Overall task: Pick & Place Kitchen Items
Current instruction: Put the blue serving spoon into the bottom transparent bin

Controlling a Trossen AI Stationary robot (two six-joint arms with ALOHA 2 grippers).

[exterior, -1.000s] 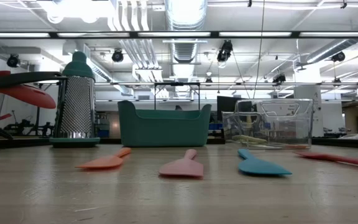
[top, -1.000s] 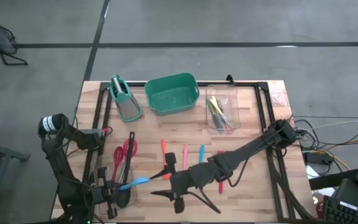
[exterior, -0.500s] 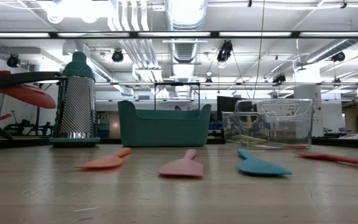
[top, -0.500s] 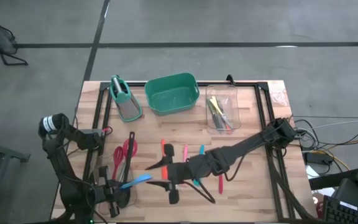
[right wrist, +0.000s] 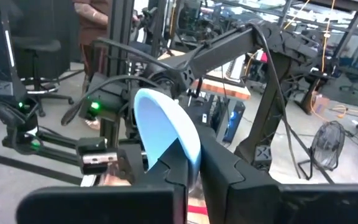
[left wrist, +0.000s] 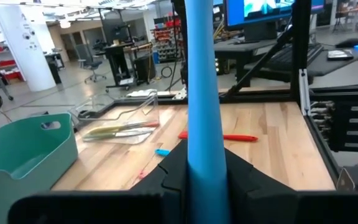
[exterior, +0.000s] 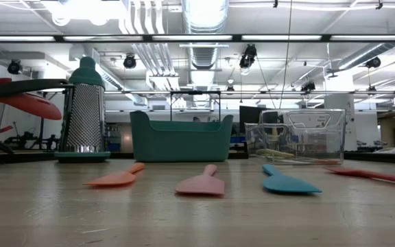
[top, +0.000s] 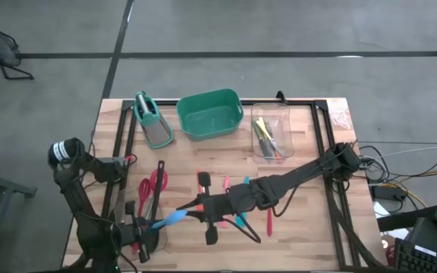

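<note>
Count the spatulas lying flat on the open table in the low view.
3: an orange-red spatula left, a pink spatula middle, a blue spatula right. A red utensil at the far right may be a fourth.

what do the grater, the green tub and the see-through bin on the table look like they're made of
Grater: shiny perforated metal body, likely steel, with a matte teal handle and base that look plastic. Green tub: opaque, smooth, even teal, probably moulded plastic. See-through bin: clear with glossy highlights and rounded edges, probably acrylic or similar plastic, though glass can't be ruled out.

Bright, even ceiling light — soft shadows, blurred foregrounds.
</note>
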